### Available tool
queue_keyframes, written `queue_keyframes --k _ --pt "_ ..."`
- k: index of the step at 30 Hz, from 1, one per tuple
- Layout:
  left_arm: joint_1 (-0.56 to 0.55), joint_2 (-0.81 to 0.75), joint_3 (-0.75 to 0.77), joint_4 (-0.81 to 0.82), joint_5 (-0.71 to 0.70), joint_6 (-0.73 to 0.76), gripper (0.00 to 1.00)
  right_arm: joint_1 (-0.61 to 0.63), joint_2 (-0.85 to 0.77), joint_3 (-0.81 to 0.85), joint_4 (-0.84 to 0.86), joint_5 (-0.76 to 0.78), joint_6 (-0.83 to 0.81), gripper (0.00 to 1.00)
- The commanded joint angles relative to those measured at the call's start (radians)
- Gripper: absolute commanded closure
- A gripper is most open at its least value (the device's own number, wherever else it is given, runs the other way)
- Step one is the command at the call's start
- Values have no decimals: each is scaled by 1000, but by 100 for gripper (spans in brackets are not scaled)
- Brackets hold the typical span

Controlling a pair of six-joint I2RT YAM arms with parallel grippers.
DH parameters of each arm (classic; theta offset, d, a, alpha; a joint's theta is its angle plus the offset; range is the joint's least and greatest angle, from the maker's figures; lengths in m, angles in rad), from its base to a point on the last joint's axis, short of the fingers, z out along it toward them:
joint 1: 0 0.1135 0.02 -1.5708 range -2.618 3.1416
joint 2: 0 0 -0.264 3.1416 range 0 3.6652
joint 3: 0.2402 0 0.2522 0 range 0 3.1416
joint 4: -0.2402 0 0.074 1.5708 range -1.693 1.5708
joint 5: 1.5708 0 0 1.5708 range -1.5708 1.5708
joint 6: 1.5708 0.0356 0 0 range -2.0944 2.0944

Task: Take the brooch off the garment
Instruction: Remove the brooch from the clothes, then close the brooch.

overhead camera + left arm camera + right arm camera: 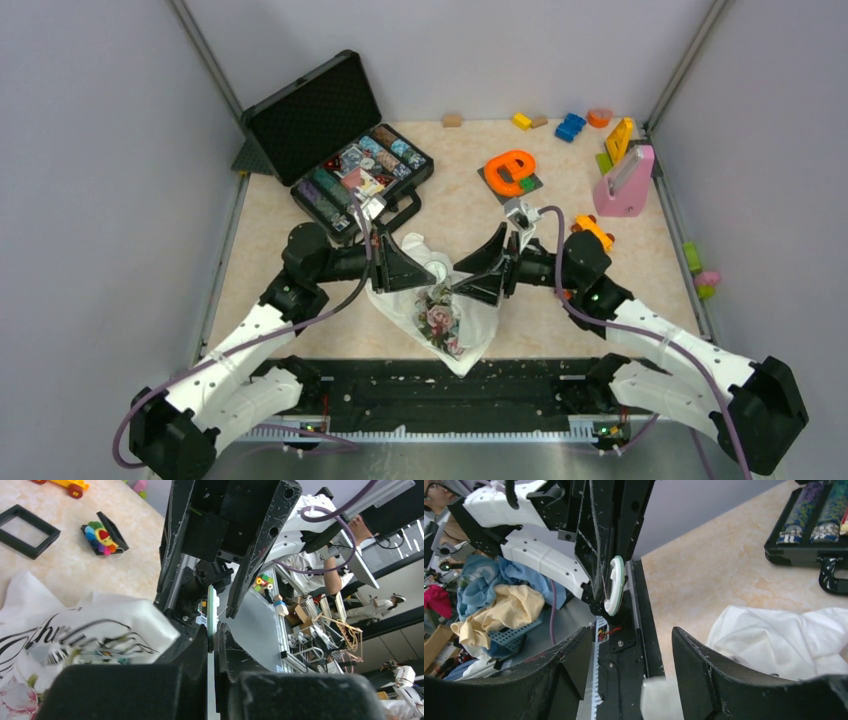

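Note:
A small flower of coloured beads lies on the table against a black piece, apart from the garment. The garment [447,322], a white T-shirt with a floral print and dark lettering [75,630], is bunched under both grippers. My left gripper [215,630] is shut on the brooch, a thin white and green disc [615,585], held edge-up above the shirt [437,268]. My right gripper [631,635] faces it, open; a blurred white bit of cloth [661,695] shows low between its fingers. White shirt folds [784,640] lie to its right.
An open black case of poker chips [340,150] stands at the back left. An orange letter e [510,170], a pink stand [625,185], an orange toy car [592,232] and small blocks [570,126] sit at the back right. A black square frame [27,530] lies near the small coloured flower.

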Motion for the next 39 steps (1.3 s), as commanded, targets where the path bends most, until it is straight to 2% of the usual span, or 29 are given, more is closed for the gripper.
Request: queue_keyframes --k 1,22,29,36,39 --pt "3 6 -1 155 69 -62 100 2 9 25 158 -17 53 39" --pt "2 29 -6 146 83 -32 100 69 122 98 238 -12 83 49" --pt "2 25 -6 146 96 -28 100 74 143 121 199 19 80 64" --pt "2 21 -12 140 113 -2 100 74 143 119 183 51 89 72" --pt "-2 19 -15 135 126 19 100 75 155 146 118 61 88 77"
